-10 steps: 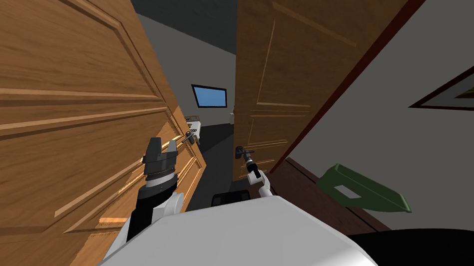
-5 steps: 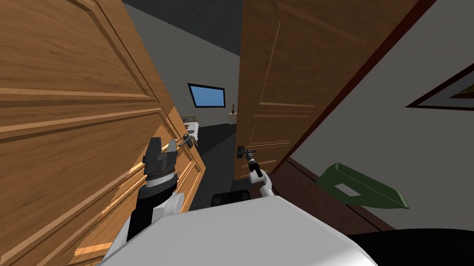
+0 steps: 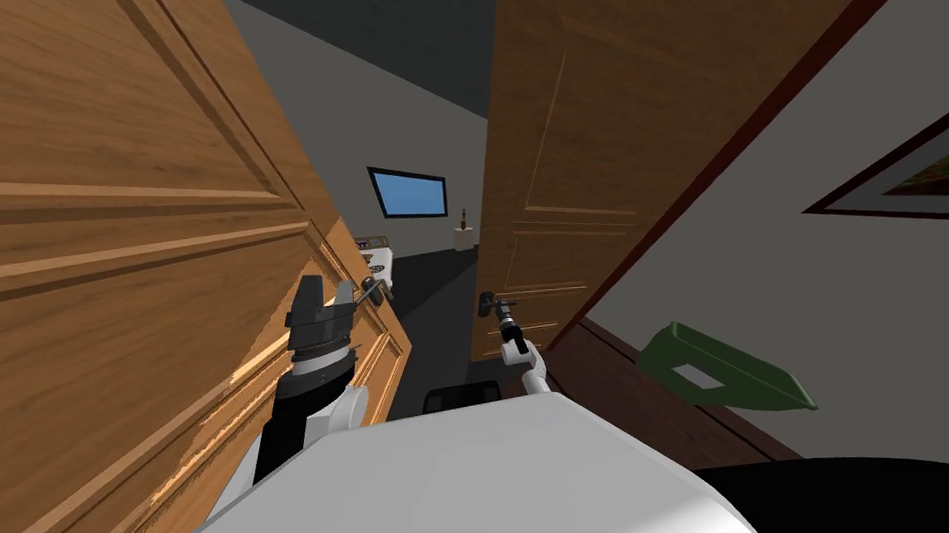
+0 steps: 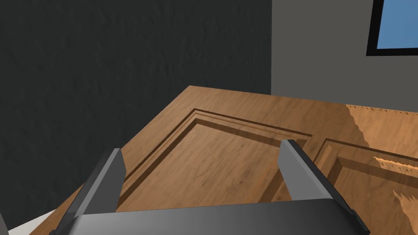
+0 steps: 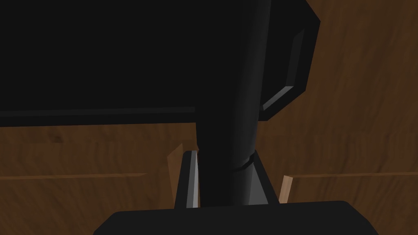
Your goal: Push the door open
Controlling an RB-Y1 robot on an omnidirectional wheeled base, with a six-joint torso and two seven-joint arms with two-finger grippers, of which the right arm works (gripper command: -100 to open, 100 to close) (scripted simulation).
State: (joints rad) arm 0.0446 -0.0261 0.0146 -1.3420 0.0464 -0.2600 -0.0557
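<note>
The left gripper (image 4: 203,146) stood wide open and empty, just off the left door (image 3: 111,244), whose grooved wooden panels ran beside its blades. The right gripper (image 3: 488,304) was pinched narrow on the black handle (image 5: 228,102) of the right door (image 3: 606,123), a brown, grained leaf with raised rectangular mouldings, standing ajar ahead to the right. That smooth dark bar could slip from the thin blades if the push ran along it rather than square to the leaf. Beyond the gap, a grey wall carried a blue window (image 3: 407,193).
</note>
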